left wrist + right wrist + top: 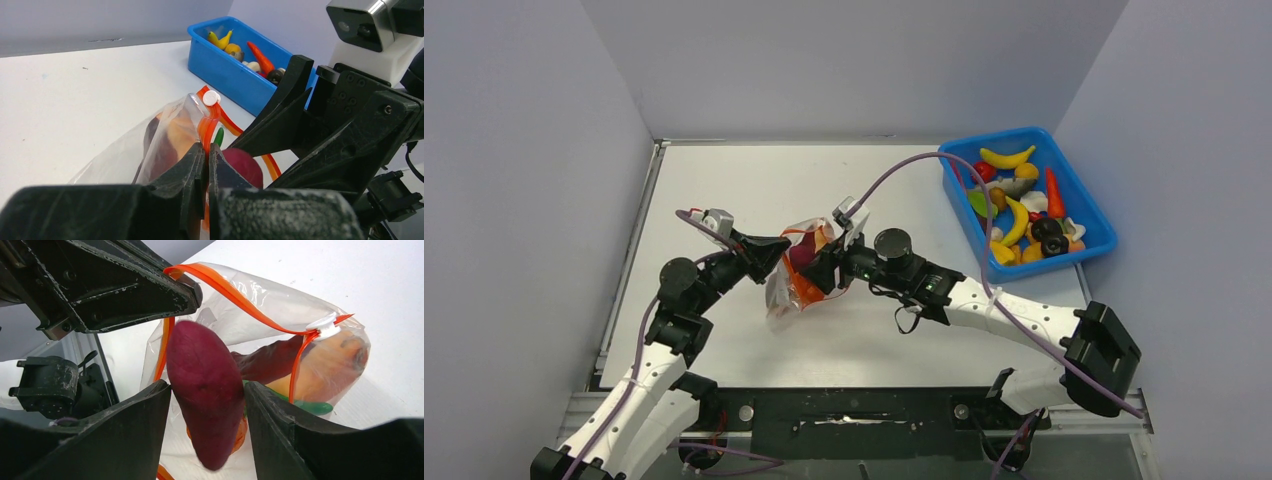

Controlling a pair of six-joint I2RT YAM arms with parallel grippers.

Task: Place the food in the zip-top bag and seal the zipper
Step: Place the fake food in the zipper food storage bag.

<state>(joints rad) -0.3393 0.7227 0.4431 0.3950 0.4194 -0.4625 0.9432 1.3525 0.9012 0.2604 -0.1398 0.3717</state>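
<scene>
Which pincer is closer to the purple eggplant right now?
Right. The right pincer has the purple eggplant between its fingers; the left pincer is beside it, clamped on the zipper.

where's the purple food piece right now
In the right wrist view the purple food piece sits between the right gripper's fingers, at the open mouth of the zip-top bag mid-table, whose zipper the left gripper pinches.
</scene>
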